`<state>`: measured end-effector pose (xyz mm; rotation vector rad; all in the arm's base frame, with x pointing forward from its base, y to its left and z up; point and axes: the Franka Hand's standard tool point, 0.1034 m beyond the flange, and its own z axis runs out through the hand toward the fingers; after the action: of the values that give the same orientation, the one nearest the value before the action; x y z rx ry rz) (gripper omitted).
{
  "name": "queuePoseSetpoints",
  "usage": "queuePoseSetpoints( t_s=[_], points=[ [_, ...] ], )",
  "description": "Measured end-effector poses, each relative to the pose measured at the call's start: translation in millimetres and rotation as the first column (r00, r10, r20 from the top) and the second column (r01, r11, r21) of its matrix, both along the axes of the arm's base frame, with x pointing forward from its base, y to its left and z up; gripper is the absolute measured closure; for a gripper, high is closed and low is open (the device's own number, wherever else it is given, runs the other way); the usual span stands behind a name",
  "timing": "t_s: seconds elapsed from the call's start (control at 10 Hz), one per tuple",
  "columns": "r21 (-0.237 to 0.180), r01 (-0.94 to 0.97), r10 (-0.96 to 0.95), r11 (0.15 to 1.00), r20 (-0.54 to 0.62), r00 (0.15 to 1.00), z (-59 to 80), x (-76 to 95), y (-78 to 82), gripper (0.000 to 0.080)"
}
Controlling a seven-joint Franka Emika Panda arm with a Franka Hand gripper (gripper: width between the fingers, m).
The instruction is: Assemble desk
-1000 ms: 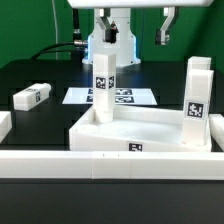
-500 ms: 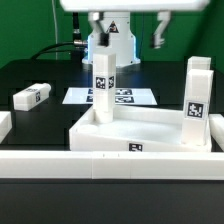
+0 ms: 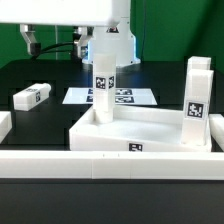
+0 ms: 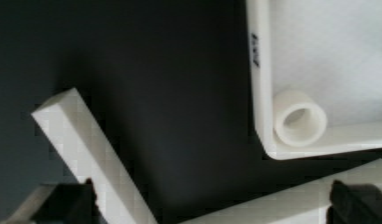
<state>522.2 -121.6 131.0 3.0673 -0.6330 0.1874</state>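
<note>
**Claw wide over the desk top's corner**

Claw hangs spread, gripping nothing. Below it, dark counter separates the desk top's rounded rim from a white fence bar. Three legs stand upright in the top.

The desk top lies on the table with three legs upright in its corners. A loose leg lies toward the exterior view's left; the marker board lies behind the top.
</note>
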Motion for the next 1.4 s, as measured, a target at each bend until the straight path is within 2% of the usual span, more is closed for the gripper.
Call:
queuePoseSetpoints(
  t_s=[0.3, 0.4, 0.5, 0.6, 0.7, 0.8, 0.9, 1.2, 1.3, 1.4],
  points=[
    [-0.001, 0.000, 0.000, 1.000, -0.003, 1.000, -0.8, -0.7, -1.3, 0.0150],
    [0.003, -0.002, 0.002, 1.000, -0.014, 1.000, -0.8, -4.4, -9.6, 0.0150],
    [-0.005, 0.006, -0.006, 1.000, -0.018, 1.000, -9.1, -21.1, -29.8, 0.0150],
    [-0.021, 0.022, -0.022, 1.000, -0.027, 0.999, -24.0, -43.5, -44.9, 0.0150],
    [-0.019, 0.041, -0.042, 0.999, -0.039, 0.998, -37.6, -61.0, -55.9, 0.0150],
    [-0.025, 0.063, -0.064, 0.998, -0.047, 0.997, -45.1, -67.0, -62.7, 0.0150],
    [-0.037, 0.059, -0.060, 0.998, -0.040, 0.997, -48.9, -67.2, -60.4, 0.0150],
    [-0.036, 0.057, -0.059, 0.998, -0.043, 0.997, -49.9, -67.6, -59.8, 0.0150],
    [-0.055, 0.012, -0.014, 0.998, -0.036, 0.999, -52.1, -72.6, -67.9, 0.0150],
    [-0.079, -0.013, 0.010, 0.997, -0.036, 0.999, -60.0, -91.7, -84.6, 0.0150]
  ],
)
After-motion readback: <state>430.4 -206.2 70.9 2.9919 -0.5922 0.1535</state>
